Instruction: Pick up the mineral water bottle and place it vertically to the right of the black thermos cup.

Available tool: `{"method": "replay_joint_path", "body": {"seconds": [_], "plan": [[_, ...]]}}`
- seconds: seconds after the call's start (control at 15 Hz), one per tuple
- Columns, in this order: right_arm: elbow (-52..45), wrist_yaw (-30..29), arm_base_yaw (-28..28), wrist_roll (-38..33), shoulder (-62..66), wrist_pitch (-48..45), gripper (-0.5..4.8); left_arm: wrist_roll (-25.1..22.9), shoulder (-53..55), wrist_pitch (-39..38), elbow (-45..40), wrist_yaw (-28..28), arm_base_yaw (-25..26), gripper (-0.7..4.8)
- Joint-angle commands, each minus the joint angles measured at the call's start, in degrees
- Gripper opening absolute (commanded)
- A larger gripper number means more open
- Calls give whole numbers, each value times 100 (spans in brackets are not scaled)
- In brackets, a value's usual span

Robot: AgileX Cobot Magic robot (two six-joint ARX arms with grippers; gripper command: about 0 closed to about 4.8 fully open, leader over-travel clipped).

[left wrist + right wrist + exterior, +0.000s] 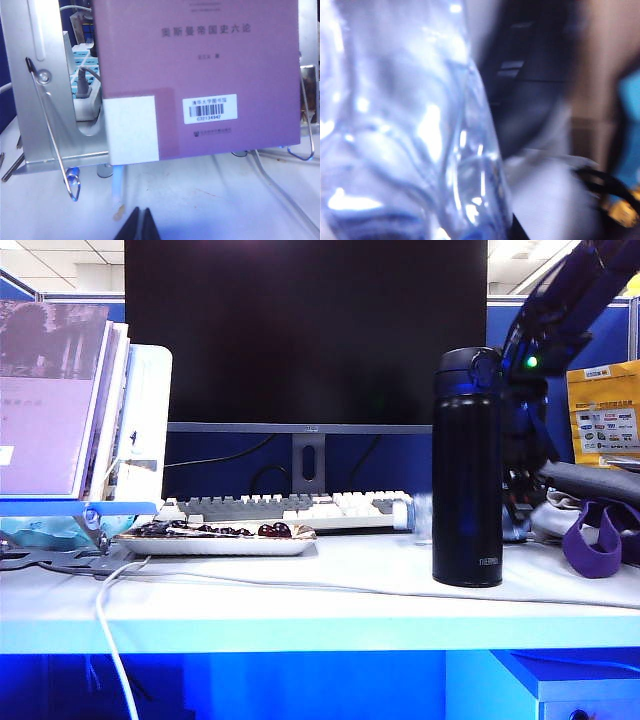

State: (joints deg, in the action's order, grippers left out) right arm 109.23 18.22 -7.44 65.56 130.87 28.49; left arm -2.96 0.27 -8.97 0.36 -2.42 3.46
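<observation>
The black thermos cup stands upright on the white desk, right of the middle. A pale clear end of the mineral water bottle shows just left of the thermos and a bluish clear part just right; the middle is hidden behind it. In the right wrist view the clear bottle fills the near side, blurred, with one dark finger against its flank. My right gripper is low behind the thermos, shut on the bottle. My left gripper hovers over bare desk in front of a book stand, fingertips together and empty.
A purple book leans on a metal stand at the left. Behind are a dark monitor and a keyboard. A plate of dark fruit, a white cable, a purple strap and a yellow pack lie around.
</observation>
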Motion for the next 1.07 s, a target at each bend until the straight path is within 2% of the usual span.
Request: {"method": "replay_joint_path", "body": {"seconds": [0.07, 0.33, 0.87, 1.07], "plan": [[461, -33, -13, -595, -90, -350, 147, 2, -17, -66, -4, -17, 7, -3], [1145, -35, -13, -990, -114, -358, 147, 2, -17, -66, -4, -17, 7, -3], [2129, -186, -31, -1818, -914, -1106, 148, 2, -17, -66, -4, -17, 7, -3], [2277, -310, -35, -2516, -1576, -1246, 148, 2, -17, -66, -4, -17, 7, -3]]}}
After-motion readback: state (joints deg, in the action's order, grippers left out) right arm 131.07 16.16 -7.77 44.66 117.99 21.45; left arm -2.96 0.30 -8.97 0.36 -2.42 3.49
